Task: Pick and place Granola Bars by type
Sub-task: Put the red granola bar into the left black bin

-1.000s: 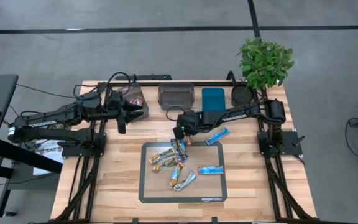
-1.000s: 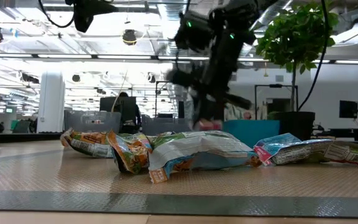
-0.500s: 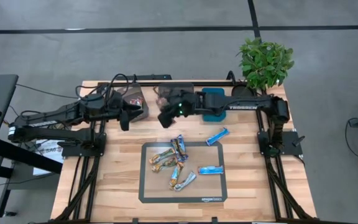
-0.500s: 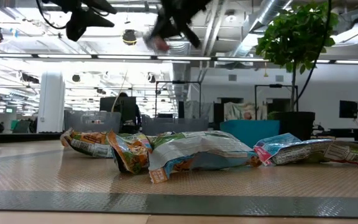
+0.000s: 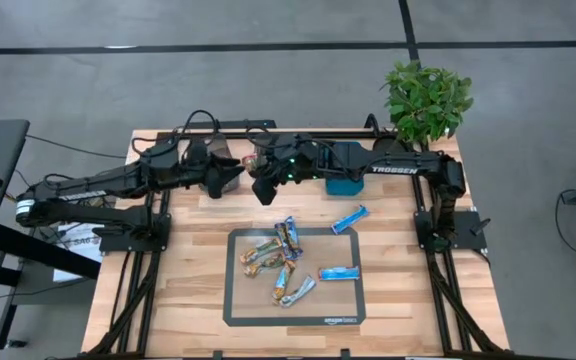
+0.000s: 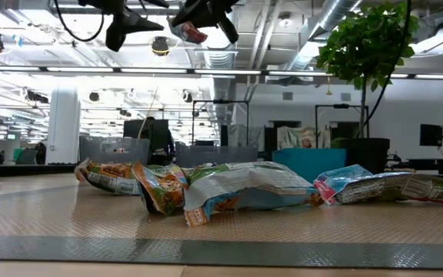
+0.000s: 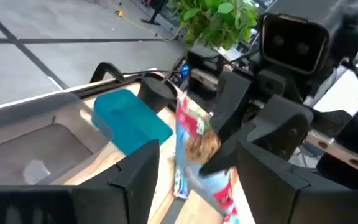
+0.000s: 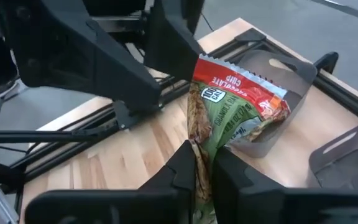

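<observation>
The right claw (image 8: 199, 167) was closed on a red-and-green foil-wrapped granola bar (image 8: 229, 109), pinching its lower end so that the bar stood up from the fingers, raised above the rear of the wooden bench (image 5: 188, 290). In the high view this claw (image 5: 264, 186) sat over the back of the bench, close in front of the left claw (image 5: 230, 176). The left claw (image 7: 194, 171) stood open, its two dark fingers (image 7: 135, 177) spread apart with nothing between them, facing the held bar (image 7: 194, 134) at close range; contact between the two could not be determined. In the low view the held bar (image 6: 193, 32) showed high above the bench surface. Behind it lay a clear grey plastic bin (image 8: 278, 93) that already contained a similar wrapper. A second grey rectangular bin (image 7: 39, 149) and a teal-blue rectangular bin (image 7: 132, 121) stood along the rear edge. The remaining foil-wrapped granola bars (image 5: 280, 262) lay clustered on a dark-framed rectangular mat (image 5: 238, 310) at the centre of the bench, with one bright blue bar (image 5: 339, 272) at the mat's right side and another blue bar (image 5: 350, 218) just off its rear right corner. A green potted plant (image 5: 426, 98) occupied the rear right corner of the bench.
</observation>
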`<action>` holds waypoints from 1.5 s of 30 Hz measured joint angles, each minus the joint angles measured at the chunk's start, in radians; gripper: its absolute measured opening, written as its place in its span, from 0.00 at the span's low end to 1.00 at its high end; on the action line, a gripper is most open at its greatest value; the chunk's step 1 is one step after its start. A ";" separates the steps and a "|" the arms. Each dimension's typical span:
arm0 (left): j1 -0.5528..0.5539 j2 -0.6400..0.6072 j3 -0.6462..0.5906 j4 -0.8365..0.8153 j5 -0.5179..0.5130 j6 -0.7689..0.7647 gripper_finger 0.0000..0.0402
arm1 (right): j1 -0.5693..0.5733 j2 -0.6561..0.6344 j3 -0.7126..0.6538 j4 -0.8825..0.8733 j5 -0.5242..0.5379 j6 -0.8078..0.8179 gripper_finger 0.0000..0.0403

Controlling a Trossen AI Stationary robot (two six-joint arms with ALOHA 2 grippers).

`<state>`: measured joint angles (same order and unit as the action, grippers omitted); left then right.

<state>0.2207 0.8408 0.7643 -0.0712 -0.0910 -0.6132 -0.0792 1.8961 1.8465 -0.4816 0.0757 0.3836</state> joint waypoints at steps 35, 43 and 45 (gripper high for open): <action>0.000 0.060 0.000 0.080 -0.102 0.090 0.00 | 0.004 0.000 -0.001 0.019 0.002 -0.021 0.13; 0.000 0.060 0.000 0.022 -0.109 0.108 0.00 | 0.003 0.000 -0.001 0.010 0.017 -0.097 0.29; 0.000 0.053 -0.001 -0.036 -0.125 0.126 0.00 | 0.004 0.000 -0.001 -0.004 0.049 -0.102 0.34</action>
<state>0.2207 0.8941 0.7635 -0.1070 -0.2162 -0.4868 -0.0756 1.8962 1.8458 -0.4852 0.1247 0.2818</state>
